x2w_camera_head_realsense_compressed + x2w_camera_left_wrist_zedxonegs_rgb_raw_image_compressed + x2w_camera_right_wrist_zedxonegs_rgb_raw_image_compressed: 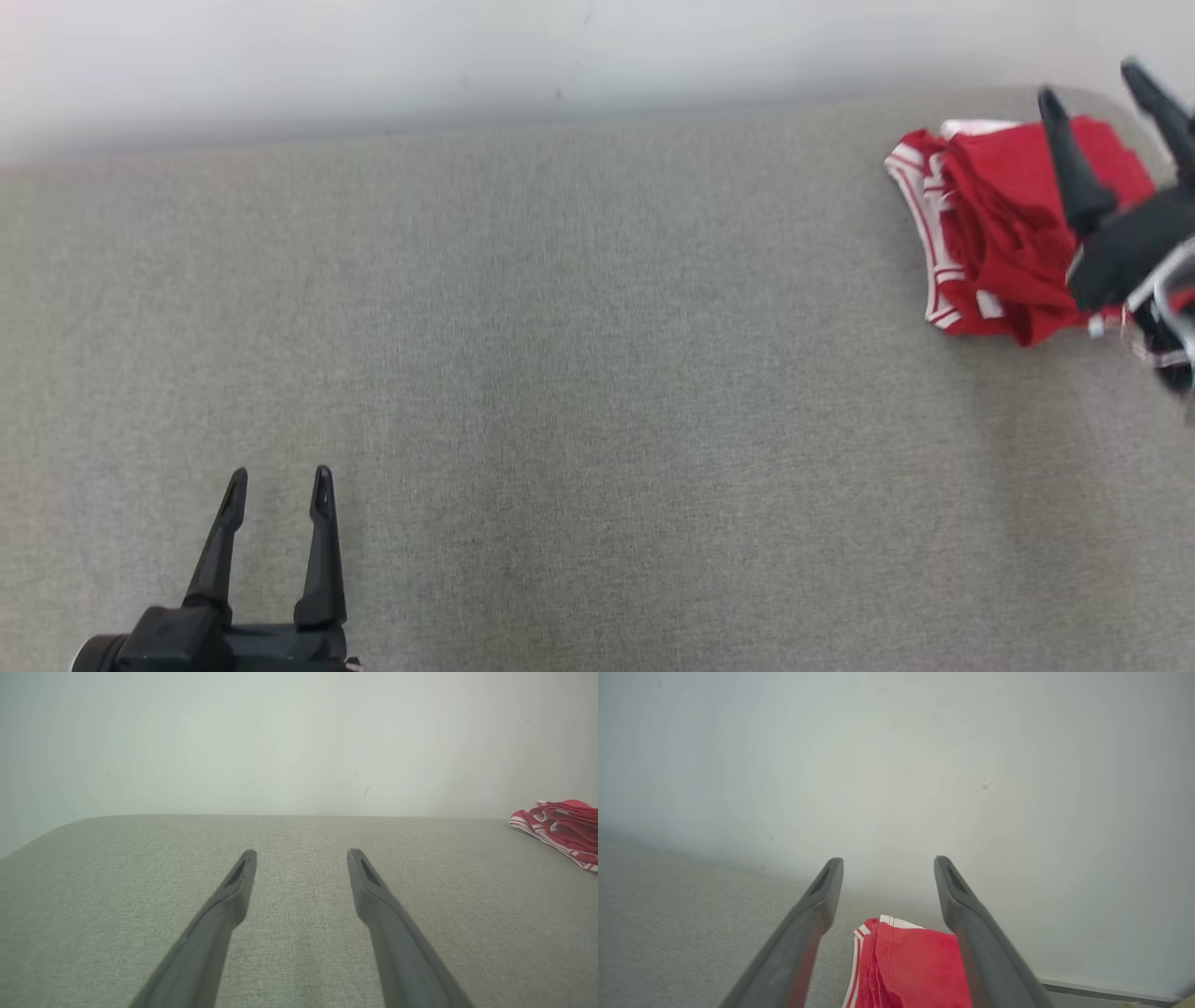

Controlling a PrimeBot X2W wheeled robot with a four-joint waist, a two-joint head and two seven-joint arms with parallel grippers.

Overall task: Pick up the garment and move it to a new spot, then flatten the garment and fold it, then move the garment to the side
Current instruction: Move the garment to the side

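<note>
Since the garment [1008, 224] lies folded at the far right corner of the bench [597, 373], I judge folding and moving aside done; my right hand [1092, 79] hovers above it, spread wide and empty, my left hand [280, 474] likewise by the near left edge.

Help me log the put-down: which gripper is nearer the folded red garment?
Right. The right gripper is open just above the red garment at the far right; the left gripper is open at the near left, well across the grey surface.
</note>
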